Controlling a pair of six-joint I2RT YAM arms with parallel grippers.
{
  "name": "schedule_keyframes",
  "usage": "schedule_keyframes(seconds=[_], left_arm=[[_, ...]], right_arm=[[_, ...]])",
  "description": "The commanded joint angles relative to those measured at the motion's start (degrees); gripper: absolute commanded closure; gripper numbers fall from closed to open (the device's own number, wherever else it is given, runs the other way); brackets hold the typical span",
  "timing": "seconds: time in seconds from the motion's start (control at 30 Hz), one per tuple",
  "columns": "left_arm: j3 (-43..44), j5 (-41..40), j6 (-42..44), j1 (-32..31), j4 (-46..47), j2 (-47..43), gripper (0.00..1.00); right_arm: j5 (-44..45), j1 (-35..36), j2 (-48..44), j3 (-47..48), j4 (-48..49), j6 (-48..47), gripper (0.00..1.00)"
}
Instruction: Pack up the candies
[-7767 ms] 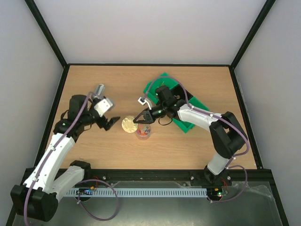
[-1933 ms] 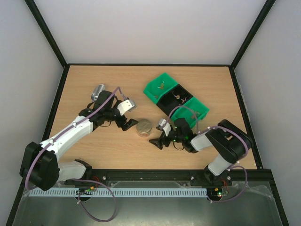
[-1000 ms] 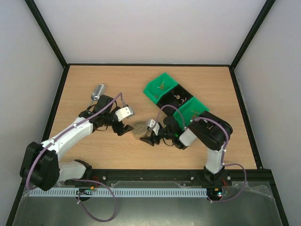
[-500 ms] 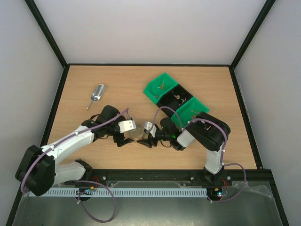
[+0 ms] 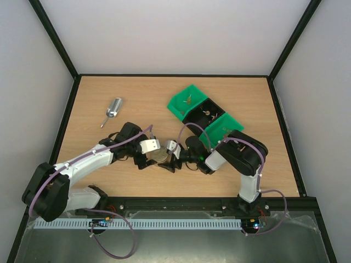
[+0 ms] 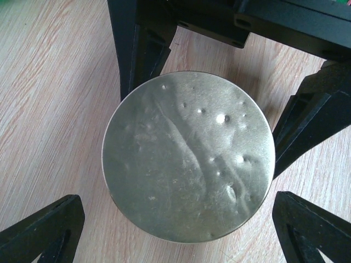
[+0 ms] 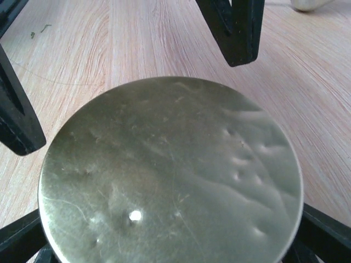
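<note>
A small jar with a dented gold lid point(image 5: 159, 155) stands on the wooden table, and the lid hides what is in it. My left gripper point(image 5: 143, 161) is open and straddles the jar from the left. In the left wrist view its fingertips point(image 6: 41, 233) stand clear of the lid point(image 6: 189, 164), with bare wood between. My right gripper point(image 5: 168, 162) straddles the same jar from the right, jaws wide. Its fingertips point(image 7: 326, 235) sit right at the lid's point(image 7: 170, 175) edges. A few tiny candies point(image 5: 189, 99) lie in the green bins point(image 5: 179, 107).
A small metal scoop point(image 5: 113, 108) lies on the table at the back left. The row of green bins runs diagonally behind my right arm point(image 5: 241, 156). Black frame rails border the table point(image 5: 137, 93).
My left gripper and the jar have shifted slightly toward the near edge. My left gripper came down beside the jar, away from the scoop. The right jaws have widened.
</note>
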Motion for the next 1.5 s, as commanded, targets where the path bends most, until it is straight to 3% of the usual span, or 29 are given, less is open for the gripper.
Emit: schedule_keyframes(seconds=[0.0,0.43,0.87,1.0,1.1,1.3,1.47], left_arm=[[0.17,1.07,-0.13,-0.25,0.44,0.03,0.03],[0.22,-2.28,-0.09,0.41,1.13,1.29,0.04],[0.00,-2.55,-2.03,7.81,2.72,0.68,0.07],[0.03,2.33,2.17,8.85,-0.65,-1.22,0.08],[-1.03,6.39,3.68,6.85,-1.79,-5.30,0.08],[-1.86,1.41,-3.17,-1.56,4.67,-4.57,0.08],[-2.36,-0.87,-1.79,-3.81,7.22,-2.01,0.07]], right_arm=[[-1.09,0.61,1.49,1.01,3.24,0.65,0.07],[-1.96,0.89,1.23,-0.26,3.65,-0.79,0.21],[-2.29,0.90,0.07,-2.43,4.18,-1.79,0.29],[-1.09,0.87,0.11,-2.41,4.10,-1.31,0.29],[-0.46,0.92,0.31,-2.14,3.94,-1.10,0.29],[0.06,0.88,0.41,-1.91,3.83,-0.52,0.29],[-0.25,0.87,0.46,-2.03,3.73,-0.81,0.30]])
